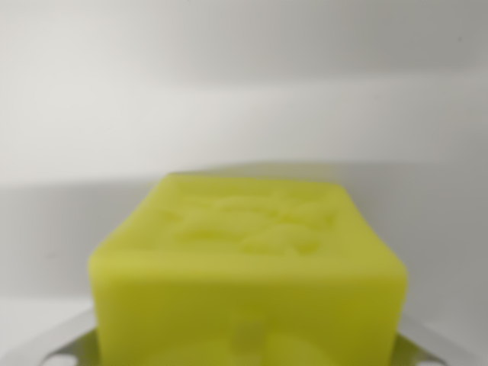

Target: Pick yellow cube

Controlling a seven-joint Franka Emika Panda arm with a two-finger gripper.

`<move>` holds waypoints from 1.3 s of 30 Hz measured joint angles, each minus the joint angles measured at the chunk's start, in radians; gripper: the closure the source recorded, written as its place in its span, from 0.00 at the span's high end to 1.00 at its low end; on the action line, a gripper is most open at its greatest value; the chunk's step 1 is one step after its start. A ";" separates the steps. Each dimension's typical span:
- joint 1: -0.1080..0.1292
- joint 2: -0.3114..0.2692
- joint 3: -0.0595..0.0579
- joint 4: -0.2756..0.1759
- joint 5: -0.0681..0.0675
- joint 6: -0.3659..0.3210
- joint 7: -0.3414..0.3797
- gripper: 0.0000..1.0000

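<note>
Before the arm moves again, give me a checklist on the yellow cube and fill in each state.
1. Yellow cube in the wrist view: ok, it fills the lower centre.
2. Cube centred left to right: ok, roughly.
3. Fingers around the cube: cannot tell, only pale grey shapes show at the bottom corners.
4. Cube gripped or loose: cannot tell.
5. Cube lifted or resting: cannot tell, its underside is hidden.
6. Background beyond the cube: ok, only a plain pale surface shows.

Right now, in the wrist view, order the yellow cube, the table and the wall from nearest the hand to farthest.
1. Yellow cube, bottom centre, closest.
2. Table, beside and behind it.
3. Wall, not in view.
</note>
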 joint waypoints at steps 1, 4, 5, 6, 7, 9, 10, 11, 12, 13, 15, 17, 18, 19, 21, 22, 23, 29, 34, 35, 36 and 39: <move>0.000 -0.003 0.000 -0.001 0.000 -0.002 0.000 0.00; 0.000 -0.025 0.001 -0.007 0.002 -0.017 -0.003 0.00; 0.000 -0.033 0.001 -0.009 0.003 -0.023 -0.004 0.00; 0.000 -0.040 0.001 -0.011 0.005 -0.028 -0.005 0.00; 0.001 -0.049 0.001 -0.013 0.007 -0.035 -0.006 0.00; 0.001 -0.064 0.001 -0.017 0.010 -0.046 -0.009 0.00; 0.002 -0.072 0.001 -0.019 0.012 -0.052 -0.010 0.00; 0.002 -0.080 0.001 -0.022 0.013 -0.058 -0.011 0.00; 0.002 -0.087 0.001 -0.023 0.014 -0.064 -0.012 0.00; 0.003 -0.097 0.001 -0.025 0.016 -0.071 -0.013 0.00; 0.003 -0.112 0.001 -0.029 0.018 -0.083 -0.015 0.00; 0.004 -0.128 0.001 -0.032 0.021 -0.095 -0.017 0.00; 0.004 -0.136 0.000 -0.034 0.022 -0.101 -0.018 0.00; 0.005 -0.143 0.000 -0.035 0.023 -0.108 -0.018 0.00; 0.005 -0.159 0.000 -0.038 0.025 -0.121 -0.020 0.00; 0.005 -0.166 0.000 -0.039 0.025 -0.126 -0.020 0.00; 0.006 -0.175 0.000 -0.040 0.026 -0.133 -0.021 0.00; 0.007 -0.220 0.000 -0.047 0.031 -0.172 -0.024 0.00; 0.007 -0.258 0.000 -0.051 0.033 -0.206 -0.026 0.00; 0.007 -0.265 0.000 -0.051 0.034 -0.213 -0.027 0.00; 0.007 -0.272 0.000 -0.052 0.034 -0.220 -0.027 0.00; 0.008 -0.294 0.000 -0.053 0.036 -0.240 -0.028 0.00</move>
